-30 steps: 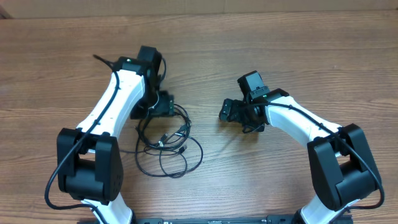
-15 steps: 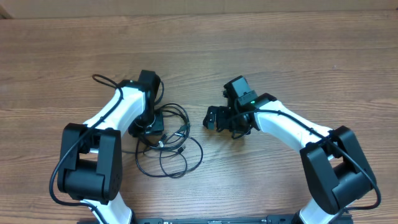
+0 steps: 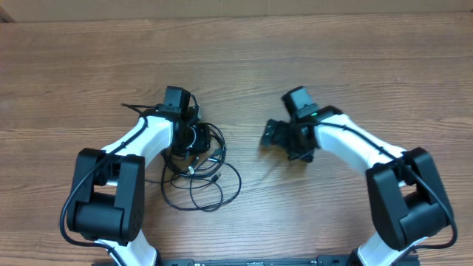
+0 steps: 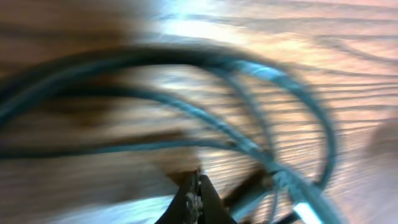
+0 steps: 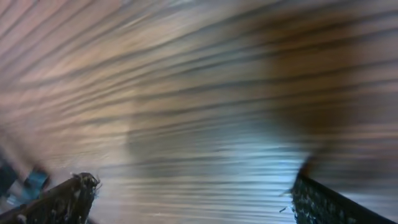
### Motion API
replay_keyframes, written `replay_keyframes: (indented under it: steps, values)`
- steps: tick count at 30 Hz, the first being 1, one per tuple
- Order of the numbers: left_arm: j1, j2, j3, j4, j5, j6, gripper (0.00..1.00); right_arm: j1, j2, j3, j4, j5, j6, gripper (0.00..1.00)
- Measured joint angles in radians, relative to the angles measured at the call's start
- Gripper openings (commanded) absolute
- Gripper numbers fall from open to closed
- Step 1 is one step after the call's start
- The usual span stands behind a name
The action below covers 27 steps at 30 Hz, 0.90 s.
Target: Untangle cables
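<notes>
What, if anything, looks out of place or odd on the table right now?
Only the cables stand out: thin black cords lying in tangled, overlapping loops on the table, right at the shut left tool. Nothing looks spilled or damaged.

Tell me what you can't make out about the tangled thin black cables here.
Left wrist: motion blur hides whether the shut left gripper pinches a thin black cable.
Overhead: the left arm covers the top of the cable tangle; plug ends too small.
Right wrist: blurred wooden table, no cables.
</notes>
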Motion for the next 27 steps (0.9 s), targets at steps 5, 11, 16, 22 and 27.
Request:
replay_keyframes:
  steps: [5,11,16,22,27]
  values:
    - [-0.023,0.011,-0.001,0.049,0.074,0.000,0.06,-0.105,-0.001,0.003,-0.077,0.037,0.035,1.00]
    - [-0.013,0.020,0.140,-0.226,0.050,0.001,0.16,-0.195,-0.001,0.003,-0.096,0.067,0.058,1.00]
    - [0.015,0.022,0.388,-0.523,-0.146,0.002,0.69,-0.200,-0.001,0.003,-0.095,0.077,0.062,1.00]
    - [0.026,0.020,0.434,-0.673,-0.394,-0.041,0.74,-0.200,-0.001,0.003,-0.082,0.079,0.066,1.00]
    - [0.026,0.020,0.327,-0.645,-0.478,-0.083,0.69,-0.200,-0.001,0.003,-0.080,0.079,0.066,1.00]
